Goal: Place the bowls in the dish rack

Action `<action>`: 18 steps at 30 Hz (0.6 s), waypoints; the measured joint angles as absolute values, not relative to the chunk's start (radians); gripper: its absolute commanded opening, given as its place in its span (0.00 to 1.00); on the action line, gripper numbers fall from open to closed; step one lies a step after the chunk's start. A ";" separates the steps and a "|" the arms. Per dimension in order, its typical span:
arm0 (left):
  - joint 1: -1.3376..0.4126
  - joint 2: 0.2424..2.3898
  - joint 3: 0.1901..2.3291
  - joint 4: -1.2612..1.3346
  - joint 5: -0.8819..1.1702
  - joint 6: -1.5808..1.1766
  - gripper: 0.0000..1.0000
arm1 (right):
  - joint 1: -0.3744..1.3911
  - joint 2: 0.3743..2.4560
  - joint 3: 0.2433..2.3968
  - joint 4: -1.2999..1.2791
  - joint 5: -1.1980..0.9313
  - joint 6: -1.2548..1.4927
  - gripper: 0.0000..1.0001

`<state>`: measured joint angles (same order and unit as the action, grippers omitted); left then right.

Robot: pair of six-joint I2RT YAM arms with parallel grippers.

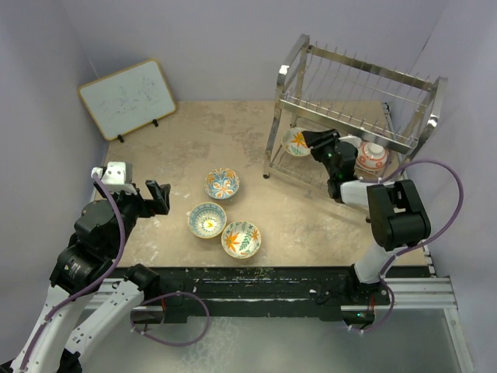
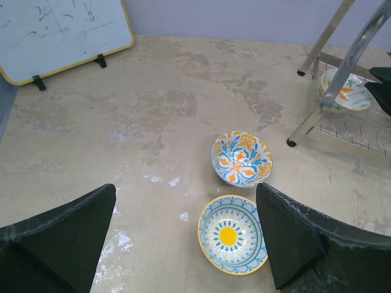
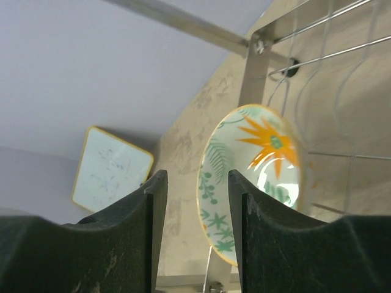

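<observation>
Left arm: held high over the near left of the table, with its wrist aimed toward the centre.
Left gripper: wide open and holding nothing. In the left wrist view it hangs above the tabletop, touching none of the bowls.
Right arm: stretched forward and to the left, reaching into the lower tier of the dish rack from the front.
Right gripper: fingers parted, with part of the green-leaf bowl showing in the gap between them. It is not clamped on anything.
Green-leaf bowl: stands on edge in the lower tier at the rack's left end, painted inside facing the right gripper. Its rim is just beyond the fingertips; whether a finger touches it cannot be told.
Red-orange bowl: also on the lower tier, further right and just beside the right arm. Its tilt is unclear.
Blue-and-orange bowl: upright on the table near the centre, well apart from the rack.
Yellow-centred bowl: upright, just nearer than the blue-and-orange one and closest to the left gripper.
Green-sprig bowl: upright, just beside the yellow-centred bowl, near the table's front edge.
Whiteboard: propped at the far left corner, apart from everything else.
</observation>
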<state>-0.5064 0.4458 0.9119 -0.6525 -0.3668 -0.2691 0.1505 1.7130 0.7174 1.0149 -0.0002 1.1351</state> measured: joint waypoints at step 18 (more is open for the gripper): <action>-0.506 0.436 0.912 -0.653 -0.367 -0.269 0.99 | 0.308 1.782 1.077 0.560 0.203 0.928 0.70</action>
